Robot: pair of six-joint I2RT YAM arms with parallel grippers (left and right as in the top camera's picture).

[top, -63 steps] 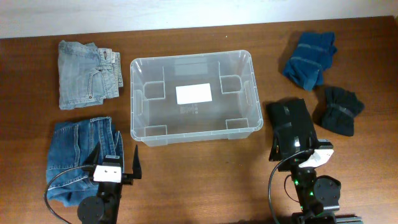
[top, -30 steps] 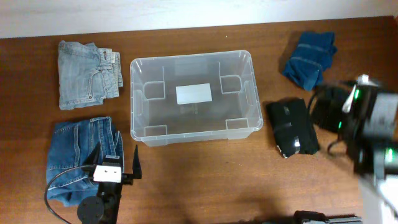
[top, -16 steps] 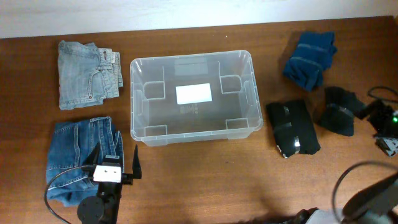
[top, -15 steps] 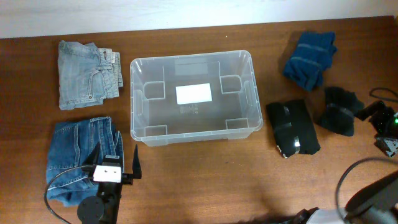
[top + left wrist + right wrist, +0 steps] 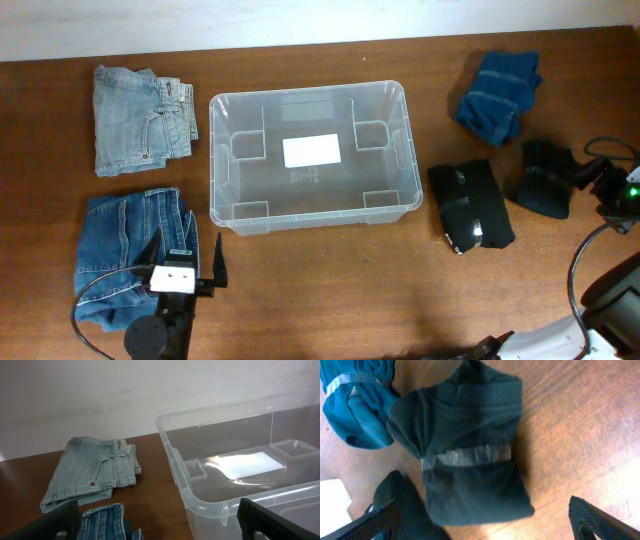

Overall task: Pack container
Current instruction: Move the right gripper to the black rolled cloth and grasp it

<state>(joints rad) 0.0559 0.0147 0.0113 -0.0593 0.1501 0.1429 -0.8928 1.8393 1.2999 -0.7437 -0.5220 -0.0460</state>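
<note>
Mid-table, clear container (image 5: 214,170) with open table (image 5: 330,285) along all four rims. To its left, folded jeans (image 5: 140,118); to its right, taped black bundle (image 5: 545,182). Left gripper (image 5: 187,258) front-left of container, right gripper (image 5: 483,511) far right, both with jaws spread, grasping nothing.

1. Left gripper (image 5: 187,256): two black, tapering fingers (image 5: 218,265) on a black body.
2. White rectangular camera block (image 5: 172,279), mounted just behind the fingers, with small dark marks on its top face.
3. Thin black cable (image 5: 84,300), curving from the block to a round black joint (image 5: 148,340).
4. Right arm (image 5: 615,190): black housing bearing a green light (image 5: 631,197); a black cord (image 5: 578,275) and a white segment (image 5: 560,340) lie below it.
</note>
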